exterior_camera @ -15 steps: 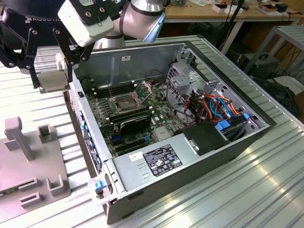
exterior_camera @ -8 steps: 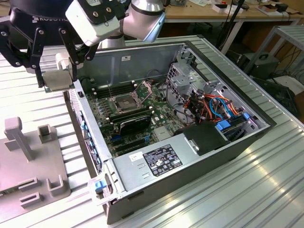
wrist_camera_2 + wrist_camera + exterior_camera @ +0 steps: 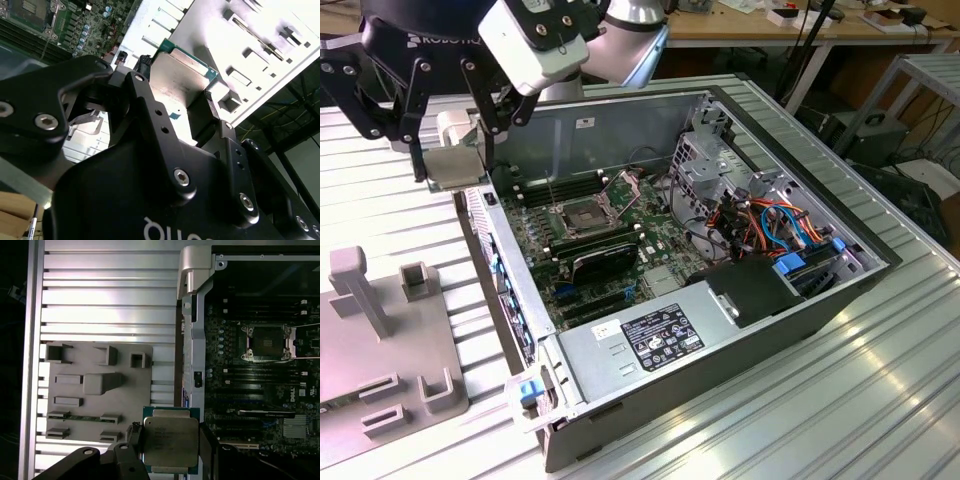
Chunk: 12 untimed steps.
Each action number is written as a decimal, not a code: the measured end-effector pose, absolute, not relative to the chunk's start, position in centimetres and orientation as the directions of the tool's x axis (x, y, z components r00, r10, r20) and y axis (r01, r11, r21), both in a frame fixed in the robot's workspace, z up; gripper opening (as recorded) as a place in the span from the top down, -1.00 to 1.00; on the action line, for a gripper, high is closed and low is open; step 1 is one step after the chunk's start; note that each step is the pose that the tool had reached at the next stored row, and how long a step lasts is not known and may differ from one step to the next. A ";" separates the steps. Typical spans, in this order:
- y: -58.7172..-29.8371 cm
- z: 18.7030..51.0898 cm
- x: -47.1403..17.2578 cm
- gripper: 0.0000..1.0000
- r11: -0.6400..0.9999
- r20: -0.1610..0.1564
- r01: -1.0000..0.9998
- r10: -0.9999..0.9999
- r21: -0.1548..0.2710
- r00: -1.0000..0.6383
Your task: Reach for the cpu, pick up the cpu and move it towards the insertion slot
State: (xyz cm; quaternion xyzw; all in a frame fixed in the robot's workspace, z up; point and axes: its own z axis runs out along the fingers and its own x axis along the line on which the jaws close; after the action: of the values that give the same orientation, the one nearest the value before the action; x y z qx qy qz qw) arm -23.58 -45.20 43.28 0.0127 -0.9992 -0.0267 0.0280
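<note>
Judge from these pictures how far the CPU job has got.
Done: the gripper is shut on the cpu, lifted off the grey holder tray. In hand: it hangs beside the open computer case. Left: the slot sits bare.

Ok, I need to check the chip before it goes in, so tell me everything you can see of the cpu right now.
The cpu is a thin, flat square chip with a silvery-tan metal lid on a green board whose edge shows around it. It is lifted off the grey fixture plate, clamped at two opposite edges between the black fingers of the gripper. In the exterior view it hangs outside the computer case, at the exterior view's left of the insertion slot. Only the fingers touch it.
</note>
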 end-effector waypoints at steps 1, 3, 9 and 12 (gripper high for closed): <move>-45.2 43.3 -23.5 -0.08 0.998 0.055 -0.024 -0.027 0.054 -0.998; -45.2 43.3 -23.2 -0.08 0.998 0.055 -0.024 -0.027 0.054 -0.998; -45.2 43.3 -22.6 -0.08 0.998 0.055 -0.024 -0.027 0.054 -0.998; -45.2 43.3 -22.2 -0.08 0.998 0.055 -0.024 -0.027 0.054 -0.998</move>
State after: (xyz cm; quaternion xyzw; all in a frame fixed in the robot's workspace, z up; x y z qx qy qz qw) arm -22.25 -45.20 43.26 0.0127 -0.9992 -0.0267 0.0280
